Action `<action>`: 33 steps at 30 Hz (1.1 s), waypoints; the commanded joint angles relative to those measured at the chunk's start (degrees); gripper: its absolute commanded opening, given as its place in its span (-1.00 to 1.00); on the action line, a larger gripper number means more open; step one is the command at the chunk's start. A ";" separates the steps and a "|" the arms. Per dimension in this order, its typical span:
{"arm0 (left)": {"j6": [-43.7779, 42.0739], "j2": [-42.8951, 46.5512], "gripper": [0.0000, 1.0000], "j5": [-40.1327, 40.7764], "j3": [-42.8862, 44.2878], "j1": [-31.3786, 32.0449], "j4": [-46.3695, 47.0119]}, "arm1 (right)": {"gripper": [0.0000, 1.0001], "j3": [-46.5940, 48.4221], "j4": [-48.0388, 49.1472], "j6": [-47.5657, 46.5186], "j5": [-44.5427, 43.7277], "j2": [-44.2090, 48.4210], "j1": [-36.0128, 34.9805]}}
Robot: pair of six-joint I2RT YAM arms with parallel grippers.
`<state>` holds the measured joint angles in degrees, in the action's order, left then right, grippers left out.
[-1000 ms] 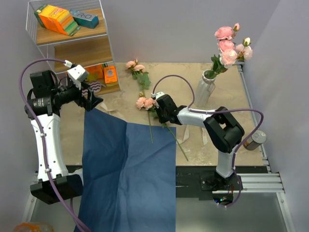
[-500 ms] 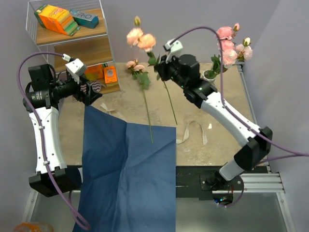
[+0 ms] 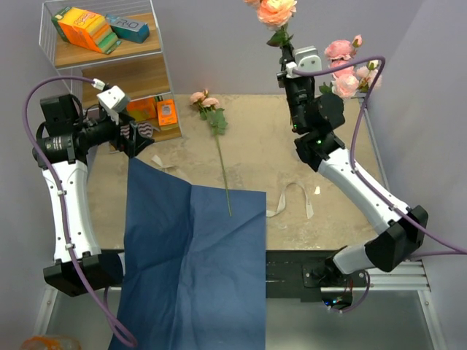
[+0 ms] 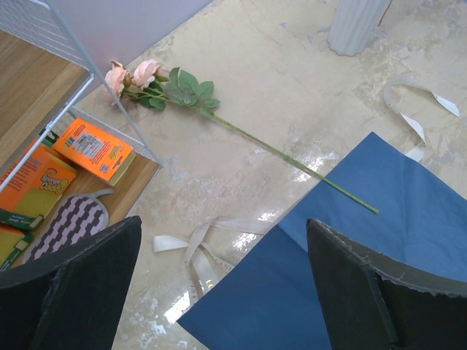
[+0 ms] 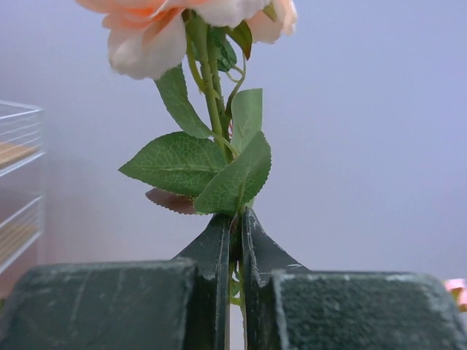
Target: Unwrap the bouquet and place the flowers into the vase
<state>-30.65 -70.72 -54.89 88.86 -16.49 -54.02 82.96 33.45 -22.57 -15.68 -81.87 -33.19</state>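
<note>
The flowers are now being placed: the right hand is clenched on one rose, high near the vase at the far right corner of the desk. Next it should lower the rose, stem first, into the narrow neck. The left hand is released

One pink rose upright, high aloft — second rose lying flat on table.

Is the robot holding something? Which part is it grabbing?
The right hand pinches a pink rose by its stem, just under the leaves. The left hand is open and holds nothing.
</note>
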 commanded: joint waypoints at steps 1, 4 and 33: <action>0.16 -0.82 0.99 -1.44 3.25 -0.47 -0.47 | -1.00 -1.48 19.35 -12.66 -9.43 -2.94 1.11; -1.68 -0.65 0.98 -2.40 2.55 -0.47 -1.17 | -1.00 -1.57 22.98 -12.42 -10.33 -4.35 2.60; -0.90 -0.47 0.98 -4.34 0.70 -0.47 0.50 | -1.00 4.06 20.24 -10.83 -11.82 -7.96 9.19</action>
<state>-31.14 -72.01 -57.47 88.05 -16.49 -53.36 85.60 51.77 -32.18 -26.04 -89.41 -24.91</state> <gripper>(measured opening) 0.992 0.037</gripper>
